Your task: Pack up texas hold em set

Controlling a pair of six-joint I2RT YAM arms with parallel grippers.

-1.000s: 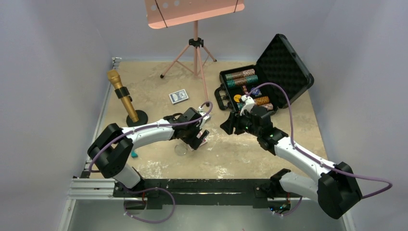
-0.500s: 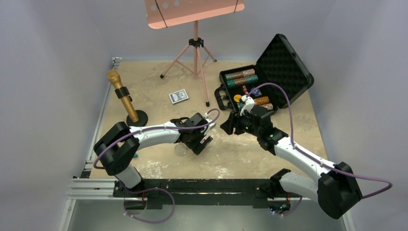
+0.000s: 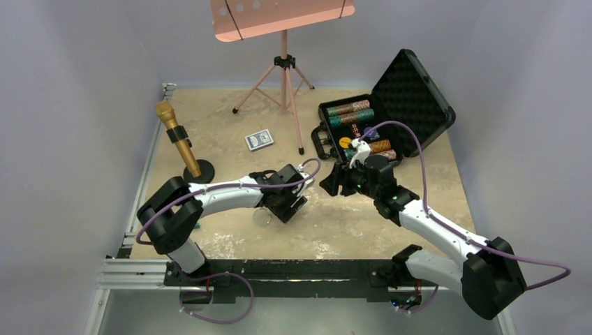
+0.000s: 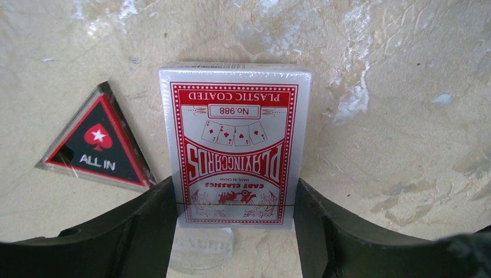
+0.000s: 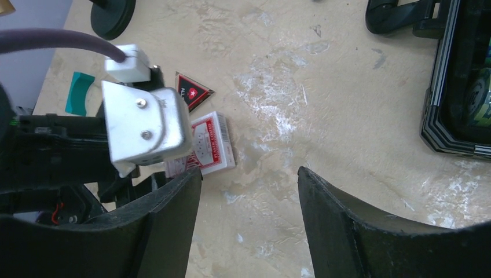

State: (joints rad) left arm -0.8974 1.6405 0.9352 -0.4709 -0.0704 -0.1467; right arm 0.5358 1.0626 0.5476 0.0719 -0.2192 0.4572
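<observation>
The red card deck (image 4: pixel 234 145) lies flat on the table, also seen in the right wrist view (image 5: pixel 211 142). My left gripper (image 4: pixel 234 191) has its fingers pressed against both long sides of the deck's near end; in the top view it (image 3: pixel 290 206) is at mid table. The triangular red-black button (image 4: pixel 98 145) lies just left of the deck. My right gripper (image 5: pixel 249 179) is open and empty, hovering beside the left one (image 3: pixel 328 183). The black case (image 3: pixel 412 91) stands open at the back right with striped chips (image 3: pixel 349 112) inside. The blue deck (image 3: pixel 259 140) lies mid table.
A gold microphone (image 3: pixel 178 136) on a round base stands at the left. A pink music stand (image 3: pixel 283 70) stands at the back. A small teal piece (image 3: pixel 195 225) lies near the left arm. A clear round disc (image 4: pixel 202 255) lies between my left fingers.
My left arm has shifted only a little and its gripper has settled round the red deck. The right arm has hardly moved.
</observation>
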